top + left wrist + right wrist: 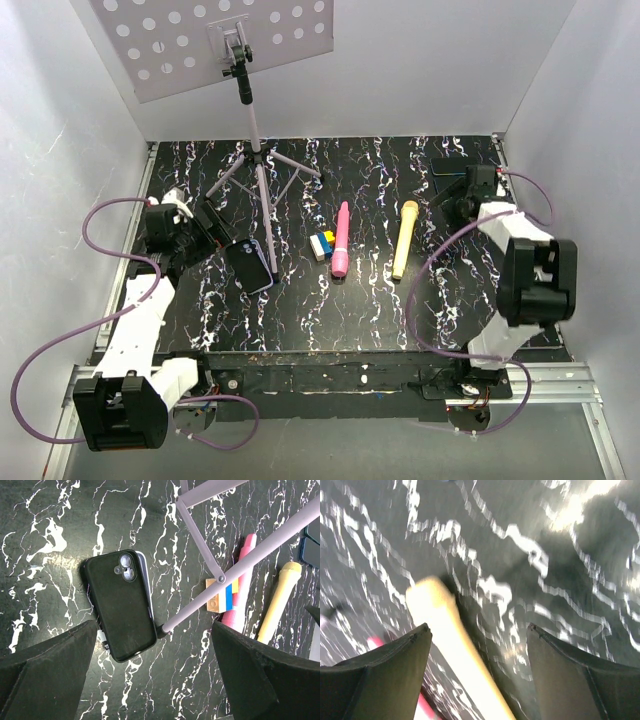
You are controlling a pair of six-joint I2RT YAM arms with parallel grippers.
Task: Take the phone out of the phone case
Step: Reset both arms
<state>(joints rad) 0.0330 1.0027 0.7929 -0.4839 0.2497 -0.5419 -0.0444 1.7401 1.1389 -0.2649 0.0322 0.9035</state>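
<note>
1 phone (pixel 122 612) lies camera-side up toward the table's (pixel 330 320) left edge, below the wide-open left gripper (pixel 153 625). 1 phone case (pixel 144 577) shows as a pale strip along its side. 1 tripod (pixel 262 180) foot sits just beside it, with bare table toward the near edge. The right gripper (pixel 477 626), spread wide, hangs over 1 yellow microphone (pixel 435 610).

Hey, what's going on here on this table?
Two robot arms are working over a black marbled table. The left gripper is open and hovers over the phone, which lies back up with its camera lenses showing. A pale edge of the phone case peeks out along one side. Nothing is gripped yet. The right gripper is open too, above a yellow toy microphone, though that view is blurred.
</note>
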